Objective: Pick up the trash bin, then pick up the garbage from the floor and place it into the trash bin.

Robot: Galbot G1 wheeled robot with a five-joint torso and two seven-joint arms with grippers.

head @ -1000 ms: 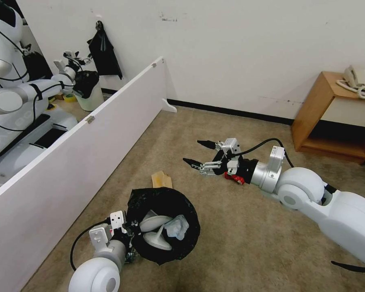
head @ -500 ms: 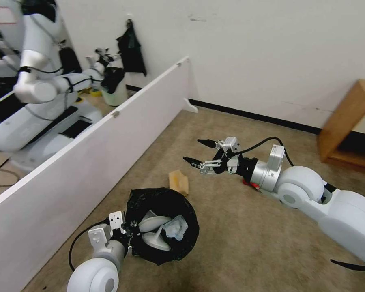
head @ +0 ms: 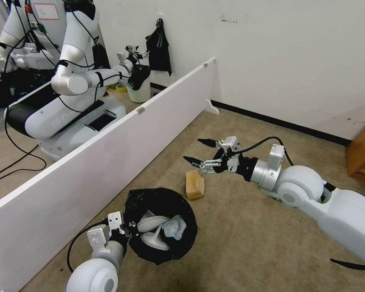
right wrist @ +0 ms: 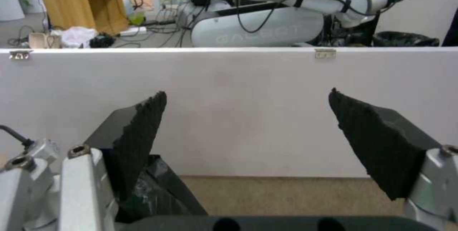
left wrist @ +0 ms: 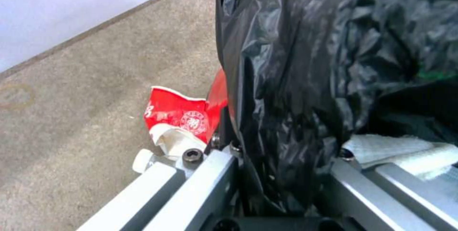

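Note:
The trash bin (head: 160, 247), lined with a crinkly black bag, hangs low over the carpet, and my left gripper (head: 125, 232) is shut on its near rim. White slippers (head: 152, 231) and a light blue cloth (head: 173, 229) lie inside it. The left wrist view shows the black bag (left wrist: 305, 80), a strip of the bin's red body (left wrist: 218, 93) and a crushed red-white paper cup (left wrist: 175, 116) on the carpet beside it. A tan paper bag (head: 195, 184) lies on the floor just beyond the bin. My right gripper (head: 192, 149) hovers open above and slightly past the bag, its pads (right wrist: 143, 134) wide apart.
A long white partition board (head: 109, 138) runs along the left, close to the bin. Behind it stand another robot (head: 77, 81) and a white bin with a black liner (head: 138, 87). A wooden cabinet (head: 363, 154) is at the right edge. Open carpet lies ahead and to the right.
The camera has swung left, so the whole scene has shifted right in view. The tan paper bag now lies just under my right gripper's fingertips. Both grippers keep their poses.

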